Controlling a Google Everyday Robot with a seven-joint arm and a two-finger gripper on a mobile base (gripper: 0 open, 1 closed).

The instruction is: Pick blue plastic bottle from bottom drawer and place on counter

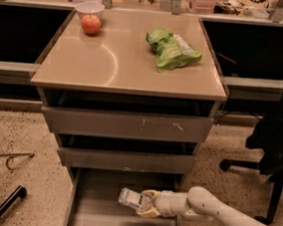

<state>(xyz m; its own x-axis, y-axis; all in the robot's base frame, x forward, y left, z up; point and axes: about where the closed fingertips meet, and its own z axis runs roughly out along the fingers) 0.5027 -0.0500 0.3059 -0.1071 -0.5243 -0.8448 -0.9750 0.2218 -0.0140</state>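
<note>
Blue plastic bottle [129, 198] is held sideways, its right end clasped between the narrowly set fingers of the gripper [146, 204], raised off the floor of the open bottom drawer [86, 215]. The white arm [221, 217] reaches in from the right. Farther back, the counter [111, 62] carries a green snack bag [171, 49], an apple [91, 24] and a bowl [89, 7].

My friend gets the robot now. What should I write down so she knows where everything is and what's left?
Gripper: shut on the blue plastic bottle, raised off the floor of the open bottom drawer.
Counter: holds an apple, a bowl and a green snack bag; no bottle there.
Done: bottle grasped.
Left: lift it out of the drawer, set it on a bare part of the counter, let go.
</note>
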